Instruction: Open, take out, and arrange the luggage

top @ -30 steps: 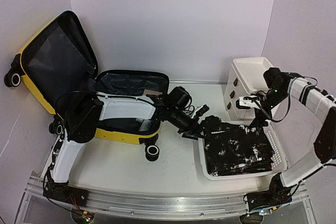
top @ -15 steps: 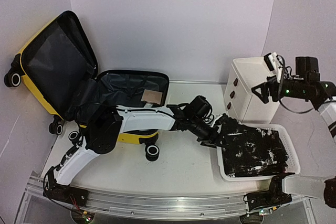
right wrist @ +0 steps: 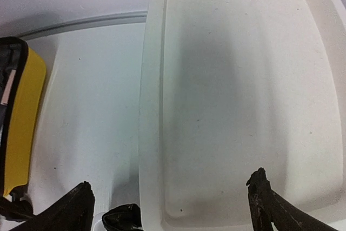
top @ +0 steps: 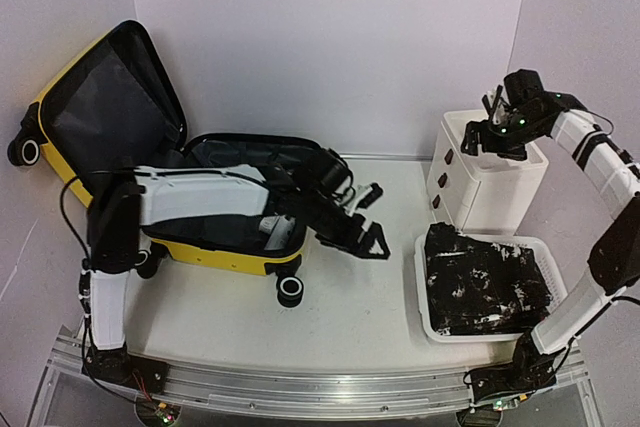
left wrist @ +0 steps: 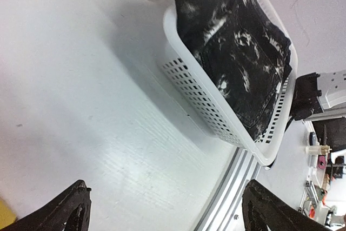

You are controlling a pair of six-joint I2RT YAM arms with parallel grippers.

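1. In the top view, the luggage (top: 110, 132) was seen open at the far left of the table (top: 340, 317). Its lid was propped upright and its dark-lined base lay flat.
2. The left gripper (top: 372, 222) was seen just right of the luggage base, above the table, jaws spread wide and nothing held.
3. The right gripper (top: 494, 105) was seen above the white three-drawer cabinet (top: 490, 192) at the far right, jaws likewise wide and empty.
4. A white perforated basket (top: 425, 292) holding a black-and-white garment (top: 485, 282) was placed just near of the cabinet.
5. Only in the left wrist view were the basket's (left wrist: 205, 96) perforated side wall and the garment's (left wrist: 238, 52) folds shown closely. The left gripper (left wrist: 166, 187) was held well apart from both.
6. Only in the right wrist view was the cabinet's (right wrist: 238, 79) shallow recessed top displayed closely, beneath the right gripper (right wrist: 170, 187). The luggage's (right wrist: 24, 117) yellow side and black zipper band were caught at the left edge.
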